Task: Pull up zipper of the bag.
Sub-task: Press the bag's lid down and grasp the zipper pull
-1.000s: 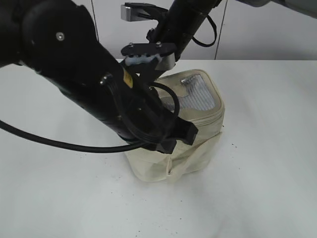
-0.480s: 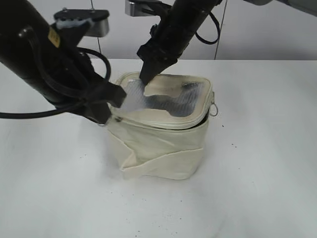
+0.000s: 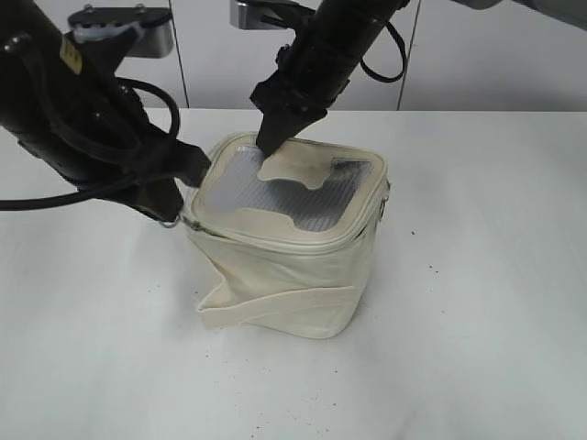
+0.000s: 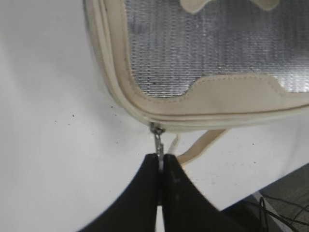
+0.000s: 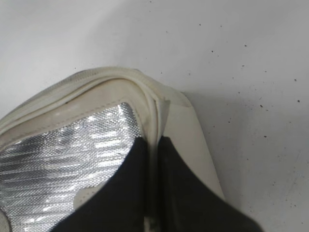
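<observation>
The cream bag (image 3: 293, 275) stands upright mid-table, its grey mesh top (image 3: 275, 188) with the cream H patch lying flat. My left gripper (image 3: 176, 216) is at the bag's front-left corner, shut on a silver zipper pull (image 4: 157, 140), which hangs from the cream zipper track (image 4: 145, 113); the left gripper (image 4: 160, 157) shows both fingers pressed on the pull. My right gripper (image 3: 271, 139) is at the far rim, shut on a fold of the bag's rim (image 5: 159, 108); the right gripper (image 5: 153, 143) pinches it. A second pull (image 3: 383, 198) hangs at the right side.
The bag's loose cream band (image 3: 275, 307) sags around its lower body. A black cable (image 3: 55, 200) hangs from my left arm over the white table (image 3: 477, 302). The table's edge (image 4: 270, 186) shows at the lower right of the left wrist view.
My left arm has swung left off the bag, drawing the pull around to the front-left corner. The bag's top has come down flat. My right gripper stays on the far rim.
</observation>
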Tool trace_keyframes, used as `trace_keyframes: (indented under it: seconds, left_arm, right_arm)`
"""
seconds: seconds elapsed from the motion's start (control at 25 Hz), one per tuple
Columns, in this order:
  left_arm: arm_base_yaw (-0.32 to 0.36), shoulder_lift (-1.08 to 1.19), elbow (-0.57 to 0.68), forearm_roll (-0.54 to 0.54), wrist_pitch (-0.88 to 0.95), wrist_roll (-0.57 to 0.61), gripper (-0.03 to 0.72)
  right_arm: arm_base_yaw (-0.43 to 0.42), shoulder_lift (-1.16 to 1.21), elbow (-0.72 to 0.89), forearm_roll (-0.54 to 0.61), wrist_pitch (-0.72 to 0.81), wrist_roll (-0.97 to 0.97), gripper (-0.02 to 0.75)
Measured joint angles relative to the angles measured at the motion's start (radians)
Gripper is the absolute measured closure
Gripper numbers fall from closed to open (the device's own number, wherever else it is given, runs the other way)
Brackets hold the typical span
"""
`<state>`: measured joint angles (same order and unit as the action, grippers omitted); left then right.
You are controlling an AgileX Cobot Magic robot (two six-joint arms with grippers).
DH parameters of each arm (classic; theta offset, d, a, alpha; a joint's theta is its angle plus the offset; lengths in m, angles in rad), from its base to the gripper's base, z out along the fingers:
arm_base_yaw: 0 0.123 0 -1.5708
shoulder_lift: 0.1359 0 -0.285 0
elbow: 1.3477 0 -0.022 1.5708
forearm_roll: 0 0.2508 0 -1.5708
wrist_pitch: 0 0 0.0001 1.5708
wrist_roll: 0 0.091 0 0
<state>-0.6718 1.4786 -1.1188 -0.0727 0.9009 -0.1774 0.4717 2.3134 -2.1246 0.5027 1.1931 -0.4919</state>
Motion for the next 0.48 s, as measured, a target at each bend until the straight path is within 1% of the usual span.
trace_keyframes:
  seconds: [0.2, 0.28, 0.36, 0.4, 0.48]
  left_arm:
    - [-0.08, 0.005, 0.0, -0.048, -0.008, 0.0, 0.69]
    - [-0.129, 0.019, 0.0, -0.083, -0.032, 0.0, 0.69]
    - [-0.198, 0.051, 0.0, -0.124, -0.082, 0.0, 0.69]
    - [-0.235, 0.07, 0.0, -0.126, -0.116, 0.0, 0.69]
    - [-0.288, 0.104, 0.0, -0.125, -0.162, 0.0, 0.69]
  right_arm:
    - [0.0, 0.0, 0.0, 0.002, 0.008, 0.0, 0.73]
    - [0.001, 0.0, 0.0, 0.009, 0.018, -0.003, 0.73]
    - [0.002, 0.0, 0.0, 0.014, 0.027, -0.006, 0.73]
    - [0.003, 0.0, 0.0, 0.016, 0.033, -0.007, 0.73]
    - [0.003, 0.0, 0.0, 0.019, 0.034, -0.009, 0.73]
